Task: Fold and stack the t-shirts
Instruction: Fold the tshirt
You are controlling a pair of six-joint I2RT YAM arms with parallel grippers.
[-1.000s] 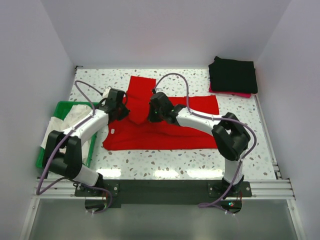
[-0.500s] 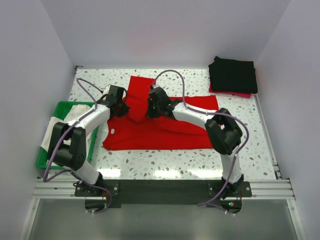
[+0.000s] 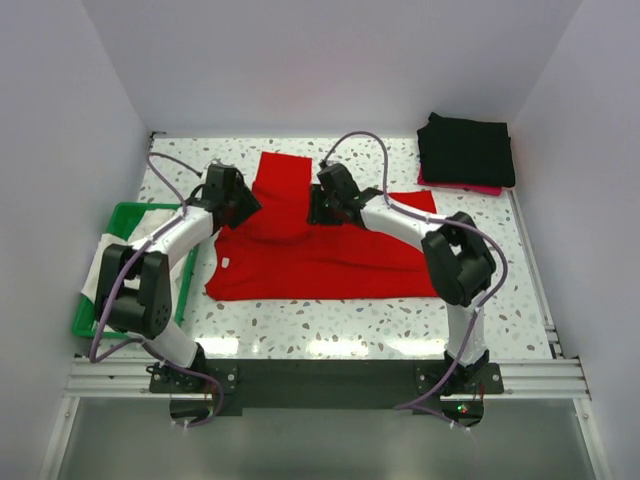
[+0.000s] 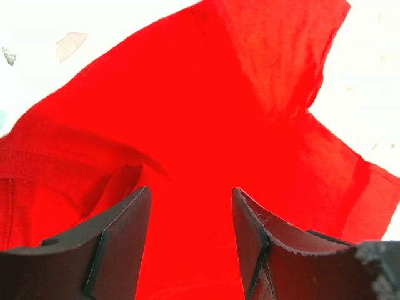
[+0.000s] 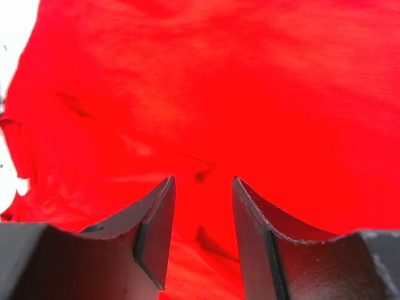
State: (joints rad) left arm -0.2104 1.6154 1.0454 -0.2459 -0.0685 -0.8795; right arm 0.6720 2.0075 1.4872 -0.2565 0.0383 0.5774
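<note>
Pale lilac walls close in a white speckled terrazzo tabletop, seen from above with both arm bases bolted along its near edge. A plain bright red cloth t-shirt lies spread across the middle of the tabletop. Its body forms a wide band running left to right, and a narrower part reaches up toward the far edge.

The left gripper sits over the left side of that upper part. Its fingers stand wide apart with nothing pinched between them, and its wrist view shows rumpled red cloth with some of the white speckled tabletop around it. The right gripper is on the right side of the same upper part, facing the left one across the cloth. Its fingers are parted by a narrower gap, which is also empty, and red fabric fills its view.

At the far right corner, well apart from the red shirt, rests a stack of black folded t-shirts. A thin strip of pink cloth shows under the near edge of the stack. A green plastic basket stands at the left edge of the tabletop, beside the left arm. A white t-shirt lies inside it and spills over its left rim. The print on the white t-shirt is too small to make out.
</note>
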